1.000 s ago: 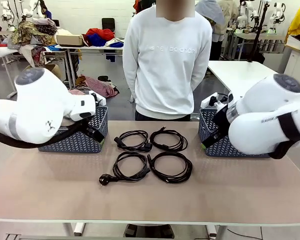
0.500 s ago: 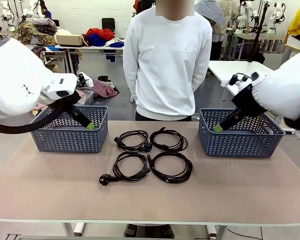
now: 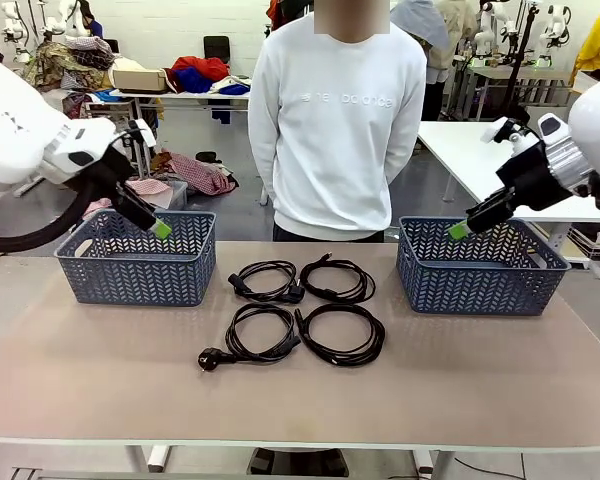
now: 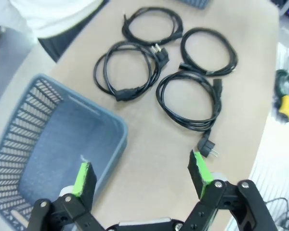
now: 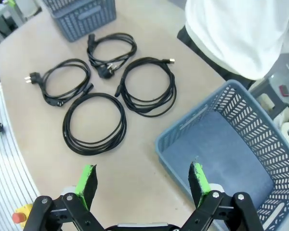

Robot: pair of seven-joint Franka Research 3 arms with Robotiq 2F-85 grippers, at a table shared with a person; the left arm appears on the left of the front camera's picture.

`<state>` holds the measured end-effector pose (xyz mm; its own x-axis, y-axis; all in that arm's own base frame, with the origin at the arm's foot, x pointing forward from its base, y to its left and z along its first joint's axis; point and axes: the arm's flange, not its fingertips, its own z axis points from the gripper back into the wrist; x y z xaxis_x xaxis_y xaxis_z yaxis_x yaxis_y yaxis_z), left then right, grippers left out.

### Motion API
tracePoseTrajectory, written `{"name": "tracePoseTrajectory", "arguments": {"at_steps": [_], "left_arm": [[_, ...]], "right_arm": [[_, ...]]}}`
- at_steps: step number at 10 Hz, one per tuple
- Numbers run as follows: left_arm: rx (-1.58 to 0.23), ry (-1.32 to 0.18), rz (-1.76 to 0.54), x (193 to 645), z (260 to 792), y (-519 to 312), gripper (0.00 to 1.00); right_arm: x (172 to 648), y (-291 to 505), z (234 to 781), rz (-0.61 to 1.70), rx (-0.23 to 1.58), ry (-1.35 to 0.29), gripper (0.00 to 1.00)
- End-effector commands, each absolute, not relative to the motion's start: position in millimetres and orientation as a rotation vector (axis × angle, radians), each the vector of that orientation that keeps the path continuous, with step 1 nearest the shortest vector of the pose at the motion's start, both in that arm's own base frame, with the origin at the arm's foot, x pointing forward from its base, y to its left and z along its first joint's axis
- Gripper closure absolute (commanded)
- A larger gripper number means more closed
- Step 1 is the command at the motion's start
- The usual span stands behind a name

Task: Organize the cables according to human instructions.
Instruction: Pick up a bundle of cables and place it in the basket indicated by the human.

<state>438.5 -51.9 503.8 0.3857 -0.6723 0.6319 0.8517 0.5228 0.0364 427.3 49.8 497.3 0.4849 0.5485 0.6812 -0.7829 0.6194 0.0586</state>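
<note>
Four black cables lie as flat coils in a square at the table's middle: far left [image 3: 265, 296], far right [image 3: 337, 297], near left [image 3: 263, 354] with a plug sticking out to the left, and near right [image 3: 340, 360]. My left gripper [image 3: 160, 229] hangs open above the left basket [image 3: 130, 282], holding nothing. My right gripper [image 3: 459, 231] hangs open above the right basket [image 3: 470, 292], also holding nothing. In the left wrist view the open left gripper [image 4: 140, 166] looks down on the basket rim [image 4: 101, 113] and a cable plug [image 4: 208, 147]. In the right wrist view the open right gripper [image 5: 143, 172] overlooks the nearest coil [image 5: 66, 126].
A person in a white sweatshirt [image 3: 335, 120] stands at the table's far edge, between the two grey-blue baskets; no hands show. Both baskets look to have nothing in them. Bare tabletop [image 3: 300, 410] runs along the near side.
Both arms have lifted from low in front of the baskets and swung outward, uncovering the baskets. The grippers now hover over them, still open. The cables have not moved.
</note>
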Motion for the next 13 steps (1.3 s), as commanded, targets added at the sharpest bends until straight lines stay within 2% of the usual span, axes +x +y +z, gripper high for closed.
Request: {"name": "tracePoseTrajectory", "arguments": {"at_steps": [1,13], "left_arm": [[-0.392,-0.643,-0.997,456,504,-35,0.0],[-0.401,-0.644,-0.963,458,509,-21,0.0]], "right_arm": [[444,36,492,0.868,0.453,-0.701,0.0],[437,28,498,0.833,0.463,-0.712,0.0]]}}
